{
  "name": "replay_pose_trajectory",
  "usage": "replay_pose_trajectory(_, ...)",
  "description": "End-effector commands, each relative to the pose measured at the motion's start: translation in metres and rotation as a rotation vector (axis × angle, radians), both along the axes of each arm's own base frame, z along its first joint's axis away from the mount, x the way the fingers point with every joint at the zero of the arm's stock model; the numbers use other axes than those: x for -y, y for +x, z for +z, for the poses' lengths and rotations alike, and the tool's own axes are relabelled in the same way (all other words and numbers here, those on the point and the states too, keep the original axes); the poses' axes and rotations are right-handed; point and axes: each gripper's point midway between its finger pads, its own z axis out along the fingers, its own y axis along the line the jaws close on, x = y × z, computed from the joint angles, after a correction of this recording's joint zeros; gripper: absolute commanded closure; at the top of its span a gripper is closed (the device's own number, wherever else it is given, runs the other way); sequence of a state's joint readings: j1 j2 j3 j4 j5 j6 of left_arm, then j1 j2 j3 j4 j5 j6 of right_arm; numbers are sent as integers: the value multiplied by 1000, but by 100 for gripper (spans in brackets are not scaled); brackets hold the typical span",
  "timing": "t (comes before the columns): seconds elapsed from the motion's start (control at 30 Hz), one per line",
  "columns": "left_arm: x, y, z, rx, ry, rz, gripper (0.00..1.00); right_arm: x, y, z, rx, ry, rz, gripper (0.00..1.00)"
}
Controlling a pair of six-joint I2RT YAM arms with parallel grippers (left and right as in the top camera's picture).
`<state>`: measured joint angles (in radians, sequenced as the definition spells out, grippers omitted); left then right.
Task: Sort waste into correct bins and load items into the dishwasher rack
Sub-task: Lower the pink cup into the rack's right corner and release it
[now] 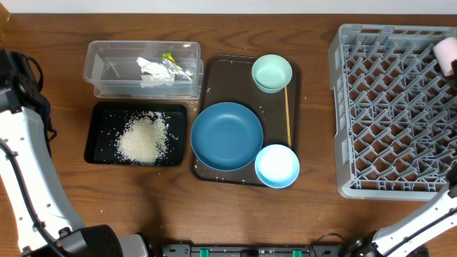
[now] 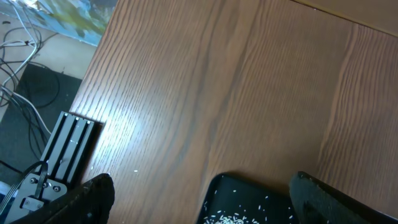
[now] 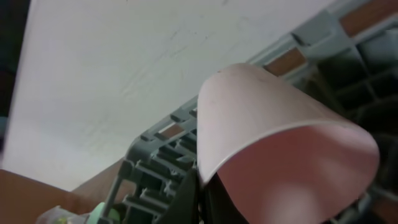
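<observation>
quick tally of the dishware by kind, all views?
Bowls: 2 (mint green bowl, light blue bowl)
Plates: 1 (blue plate)
Cups: 1 (pink cup)
Chopsticks: 1 (chopstick)
Total: 5

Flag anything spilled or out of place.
A few loose rice grains dot the wooden table, outside the black tray holding the main pile. Nothing else looks askew.
</observation>
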<state>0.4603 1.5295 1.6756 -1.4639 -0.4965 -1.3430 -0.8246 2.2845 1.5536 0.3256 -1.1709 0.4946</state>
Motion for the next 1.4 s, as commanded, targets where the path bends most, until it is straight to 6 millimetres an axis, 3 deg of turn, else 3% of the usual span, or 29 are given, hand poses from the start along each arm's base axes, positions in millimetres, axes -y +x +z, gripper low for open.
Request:
replay_pose_trajectory(0.0,-1,-3,3,8,11,19,8,19,-12,-12,-31,44,-40,99)
replay_pose_trajectory(0.37,-1,-3,3,8,11,19,8,34,-28,-3,-94,72,-113,94)
replay_pose_trajectory(0.53,-1,-3,3,8,11,19,8,56,-57,-22,-372,-25,-345,86)
replay_pose_trajectory(0.63,-1,-3,3,8,11,19,8,66,-80,-23,-510,-103,-453,83)
replay_pose_trajectory(0.7,-1,-3,3,8,11,19,8,71,-92,-14,-549,-135,-501,83)
replay_pose_trajectory(0.87,-1,-3,3,8,11,19,8,75,-102,35,-497,-194,-563,80)
replay_pose_trajectory(0.97,-1,-3,3,8,11,19,8,67,-96,69,-430,-248,-570,71)
replay_pose_trajectory(1.03,-1,-3,3,8,11,19,8,58,-89,82,-411,-284,-574,71)
replay_pose_trajectory(1.13,-1,-3,3,8,11,19,8,43,-73,84,-430,-356,-574,76)
replay_pose_trajectory(1.27,-1,-3,3,8,11,19,8,17,-49,72,-529,-626,-563,98)
replay_pose_trajectory(1.37,-1,-3,3,8,11,19,8,0,-37,74,-602,-841,-612,99)
